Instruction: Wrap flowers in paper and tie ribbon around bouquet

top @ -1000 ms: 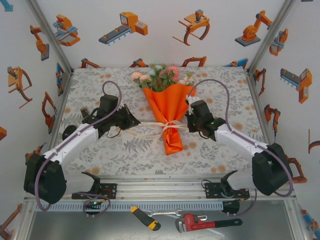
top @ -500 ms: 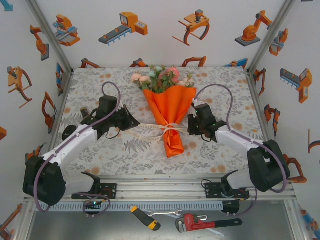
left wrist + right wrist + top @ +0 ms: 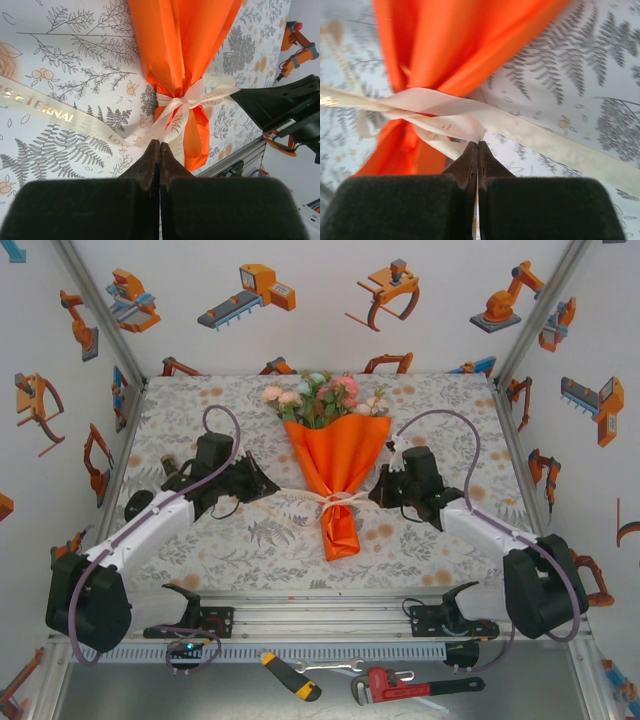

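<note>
while the bouquet (image 3: pixel 338 455) lies on the tablecloth (image 3: pixel 200 410), your left gripper (image 3: pixel 159 146) and right gripper (image 3: pixel 477 146) each pinch the ribbon (image 3: pixel 50 112), jaws fully closed.

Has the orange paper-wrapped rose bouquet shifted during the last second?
Yes, slightly: the bouquet has slid, its pointed lower end now nearer the front aluminium rail.

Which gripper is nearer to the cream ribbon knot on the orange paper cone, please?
Right. The right gripper is shut on the cream ribbon just right of its knot; the left gripper pinches the ribbon's other end farther out, to the knot's left.
</note>
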Available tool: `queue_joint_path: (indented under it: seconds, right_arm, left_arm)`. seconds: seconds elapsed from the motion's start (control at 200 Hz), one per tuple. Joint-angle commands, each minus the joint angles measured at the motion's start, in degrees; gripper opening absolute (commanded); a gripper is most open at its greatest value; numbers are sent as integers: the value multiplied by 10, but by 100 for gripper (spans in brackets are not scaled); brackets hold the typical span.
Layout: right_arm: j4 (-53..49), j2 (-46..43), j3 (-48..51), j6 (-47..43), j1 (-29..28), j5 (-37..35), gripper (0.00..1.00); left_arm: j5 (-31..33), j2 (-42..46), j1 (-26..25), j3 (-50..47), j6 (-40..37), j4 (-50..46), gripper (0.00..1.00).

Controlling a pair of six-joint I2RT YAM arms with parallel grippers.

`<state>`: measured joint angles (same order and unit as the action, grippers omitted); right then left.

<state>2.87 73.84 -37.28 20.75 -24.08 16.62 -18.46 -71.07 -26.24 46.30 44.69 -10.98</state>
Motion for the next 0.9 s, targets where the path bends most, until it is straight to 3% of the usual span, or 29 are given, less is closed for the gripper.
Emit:
queue_joint_path:
  seconds: [0.0,0.145,0.29,0.416,0.471,0.601,0.706,0.801,0.896]
  right_arm:
    - [47,-11,-31,-25,-18,108,0]
    - [25,26,-64,-69,-98,116,0]
    - [22,49,-81,-80,-138,117,0]
    - [-4,30,-72,-88,-138,15,0]
    - [-8,22,-65,-102,-138,18,0]
    - [-2,21,-43,-107,-149,92,0]
    - [-11,13,-20,-114,-166,98,0]
    - [25,-5,16,-95,-166,102,0]
    - [45,-27,45,-93,-167,99,0]
  left_arm:
    - [-26,-19,-28,-6,1,51,0]
    - [-4,-52,-58,15,-1,47,1]
    - [71,-44,-58,23,-43,-16,14]
    - [182,-19,-55,31,-101,-90,31]
    - [202,-7,-50,33,-124,-106,37]
    - [162,11,-45,61,-183,-110,50]
    - [102,1,-45,108,-234,-100,51]
    - [25,-51,-56,155,-247,-56,51]
    - [0,-147,-82,231,-244,-55,50]
